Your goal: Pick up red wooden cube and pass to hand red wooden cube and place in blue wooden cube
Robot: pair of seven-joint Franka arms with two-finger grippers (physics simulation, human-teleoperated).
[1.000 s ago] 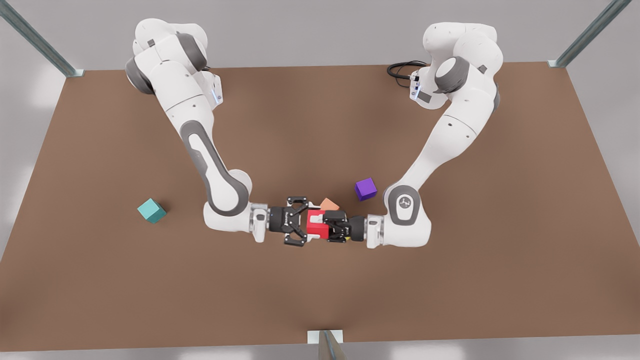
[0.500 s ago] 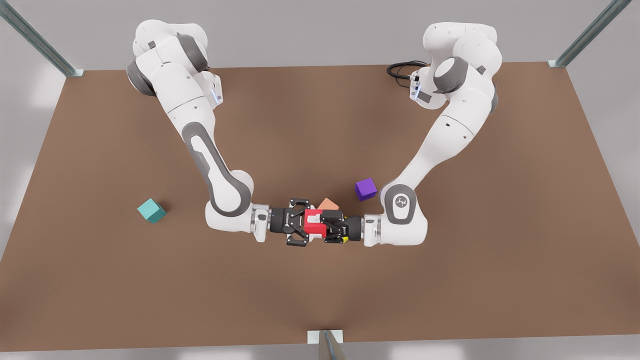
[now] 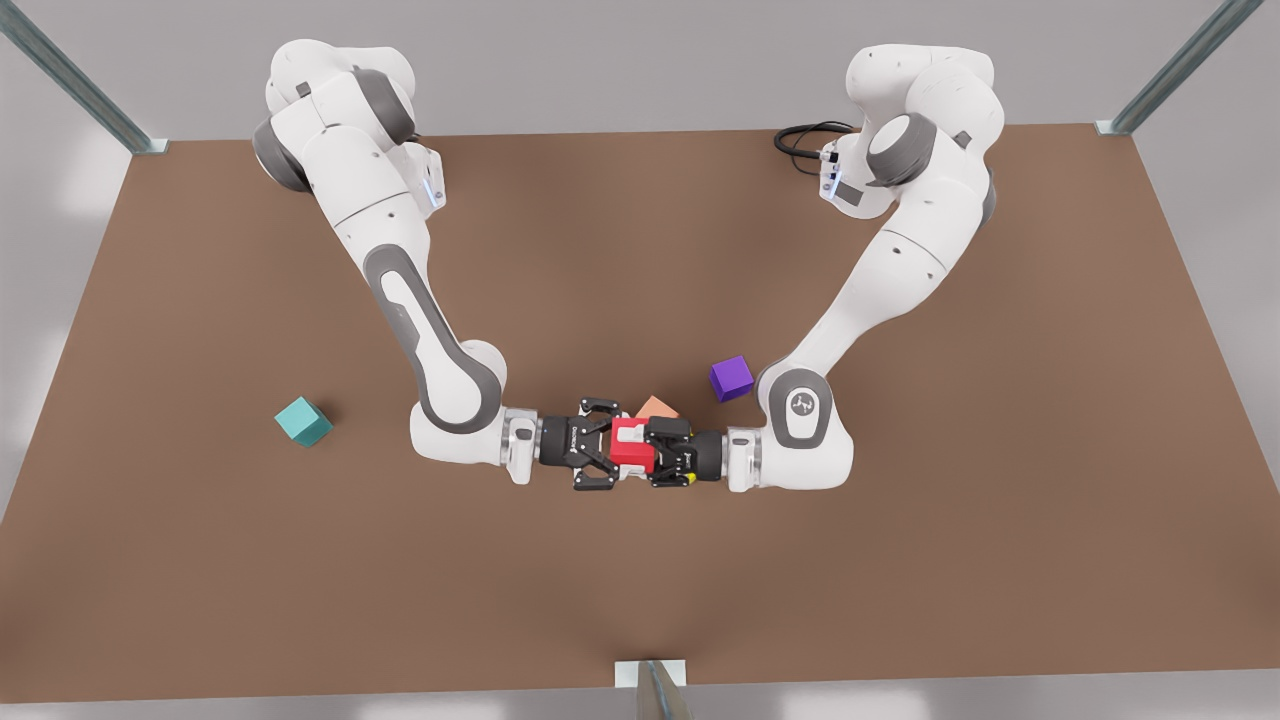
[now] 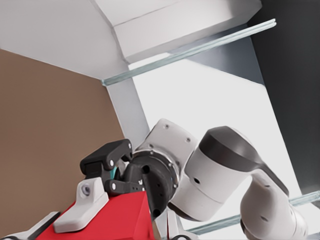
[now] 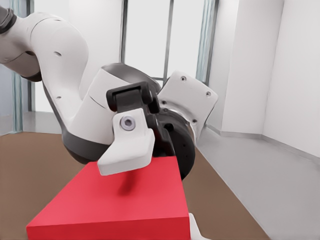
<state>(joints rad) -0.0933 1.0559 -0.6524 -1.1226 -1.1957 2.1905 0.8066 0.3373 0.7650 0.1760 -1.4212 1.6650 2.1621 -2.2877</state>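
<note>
Held up off the brown table (image 3: 640, 250), about midway across it, is the small bright red wooden cube (image 3: 632, 447). The two arms meet on it head-on.

The left gripper (image 3: 652, 450) comes in from the front view's right, pinching the red cube. The right wrist view shows one of its white fingers (image 5: 127, 145) lying on the broad red face (image 5: 120, 205), while the other is hidden beneath.

The right gripper (image 3: 612, 447) reaches in from the front view's left, its jaws spread wider than the cube and straddling that end. In the left wrist view one of its pads (image 4: 80, 212) lies over the red face (image 4: 110, 220); I cannot tell whether it touches.

A yellow sliver (image 3: 690, 478) peeks from under the left gripper, too hidden to identify.

Just behind the red cube is a salmon-orange cube (image 3: 658, 407), half covered by the grippers. A purple cube (image 3: 732, 378) sits near it, farther towards the front view's right. The teal wooden cube (image 3: 303, 421) sits well apart, on the table towards the front view's left.
</note>
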